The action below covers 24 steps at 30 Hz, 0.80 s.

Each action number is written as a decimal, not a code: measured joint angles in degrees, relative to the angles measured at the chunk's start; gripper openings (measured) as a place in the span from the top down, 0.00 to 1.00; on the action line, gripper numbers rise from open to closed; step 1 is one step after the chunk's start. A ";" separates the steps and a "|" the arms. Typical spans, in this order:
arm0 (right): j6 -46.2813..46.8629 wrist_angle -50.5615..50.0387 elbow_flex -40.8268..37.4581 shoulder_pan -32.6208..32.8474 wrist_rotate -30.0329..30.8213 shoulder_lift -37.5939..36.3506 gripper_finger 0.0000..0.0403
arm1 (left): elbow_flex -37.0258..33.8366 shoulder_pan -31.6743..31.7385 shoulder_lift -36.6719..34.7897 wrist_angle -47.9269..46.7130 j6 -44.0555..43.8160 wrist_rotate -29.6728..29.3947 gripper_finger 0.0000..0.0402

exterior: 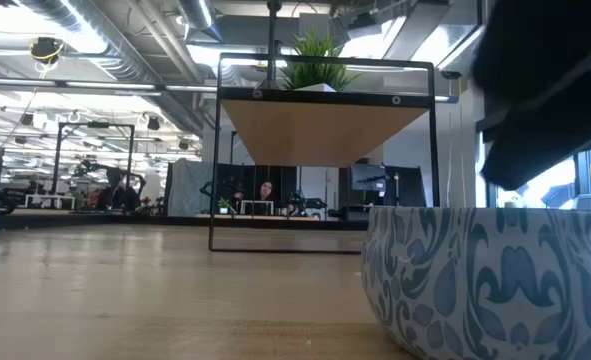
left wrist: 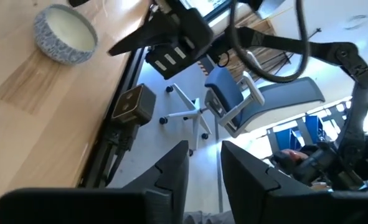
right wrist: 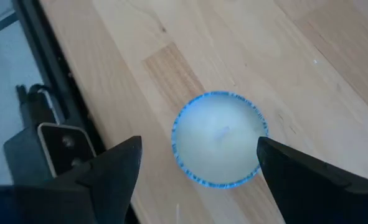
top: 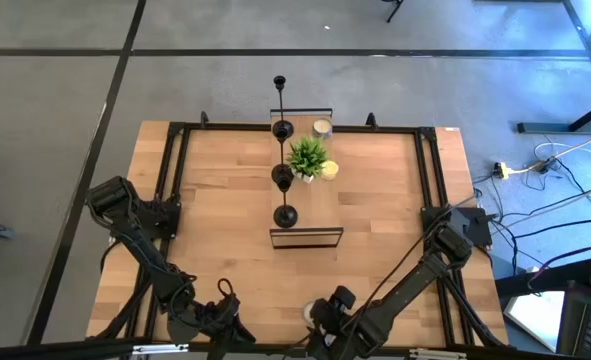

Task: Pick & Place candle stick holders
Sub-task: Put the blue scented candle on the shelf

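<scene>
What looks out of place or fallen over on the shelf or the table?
Nothing stands out. The three candle stick holders stand upright in a row on the shelf beside the plant. The blue patterned candle sits upright under the open right claw.

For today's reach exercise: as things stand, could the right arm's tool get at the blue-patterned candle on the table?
Probably yes. The right tool hangs open directly over the blue-patterned candle, a finger on either side, with only bare table around it.
</scene>
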 joint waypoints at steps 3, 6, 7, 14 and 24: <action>1.42 0.18 0.00 -0.75 -0.45 0.01 0.20 | 0.00 0.08 0.00 0.23 0.08 0.50 0.79; 3.51 -0.48 0.00 -1.51 -0.89 0.01 0.20 | 0.00 0.07 0.00 0.60 -0.14 0.68 0.79; 3.89 -0.36 0.00 -1.79 -1.70 0.01 0.20 | 0.00 0.07 0.00 0.59 -0.16 0.69 0.78; 5.49 -0.63 0.01 -2.99 -4.77 -0.03 0.20 | 0.00 -0.42 0.00 0.59 -0.36 0.73 0.76; 6.31 -1.33 0.02 -3.37 -5.90 -0.03 0.20 | 0.00 -0.46 0.00 2.14 0.13 0.74 0.77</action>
